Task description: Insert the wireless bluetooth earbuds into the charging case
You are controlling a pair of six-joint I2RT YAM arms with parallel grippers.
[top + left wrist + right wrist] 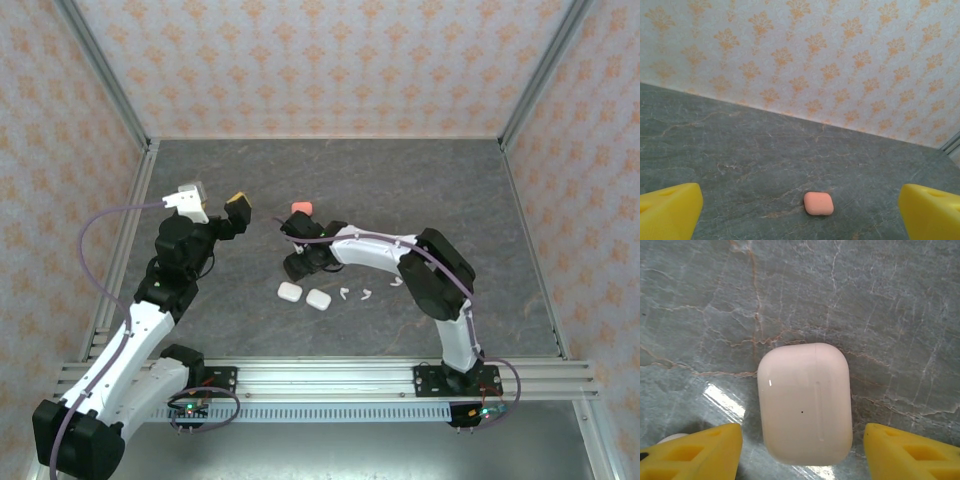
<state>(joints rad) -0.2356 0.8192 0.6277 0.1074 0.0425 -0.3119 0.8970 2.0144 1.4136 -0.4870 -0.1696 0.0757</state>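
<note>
A closed white charging case [804, 402] lies flat on the grey stone table, seen in the right wrist view. My right gripper [802, 455] is open and straddles its near end, with a gap between the case and each yellow finger [695, 452]. From above, that gripper [298, 265] hangs low just behind two white cases [290, 292] [318, 299]. Tiny white earbuds [345, 293] [366, 294] [396, 283] lie loose to their right. My left gripper [800, 220] is wide open and holds nothing. It is raised [225, 213] and faces a closed coral-pink case [818, 203].
The coral-pink case [302, 207] sits behind the right gripper near the table's middle. Patterned walls [330, 70] and aluminium posts enclose the table on three sides. A rounded white edge [672, 438] shows beside the right gripper's left finger.
</note>
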